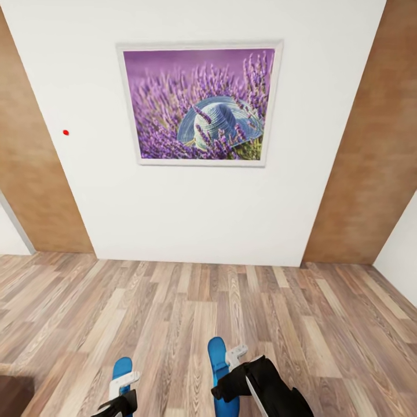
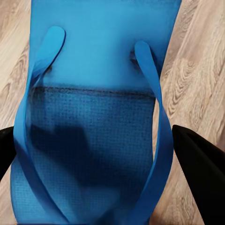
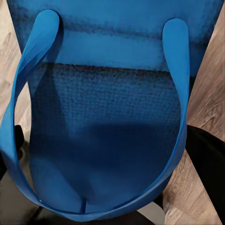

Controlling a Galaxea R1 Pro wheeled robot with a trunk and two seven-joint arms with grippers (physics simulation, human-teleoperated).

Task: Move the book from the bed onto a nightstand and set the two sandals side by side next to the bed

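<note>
Sandals are riding in both claws at this moment: in the head view the left sandal [image 1: 122,368] is poking up from the left claw [image 1: 123,387], and the right sandal [image 1: 219,370] is standing in the right claw [image 1: 234,362], both low in front of the robot and well apart from each other. In the left wrist view the blue sole and straps [image 2: 96,136] are lying between the dark fingers [image 2: 200,176], so that claw is looking clamped on its sandal. In the right wrist view the other sole [image 3: 112,140] is sitting the same way against a dark finger [image 3: 208,154], so that claw too is reading as gripping.

Ahead, the robot is facing a white wall with the lavender picture [image 1: 200,104], brown wood panels [image 1: 370,150] either side, and bare wood-plank floor [image 1: 202,301]. At the lower left corner a dark brown edge [image 1: 13,395] is showing; I cannot tell whether it is the bed frame.

The step in hand is looking like carrying both sandals to the bedside. To do it well, the driver should be turning the base slowly toward the bed, keeping both grips firm, then lowering the soles flat to the floor, parallel and just beside each other, toes pointing the same way, before releasing either one.
</note>
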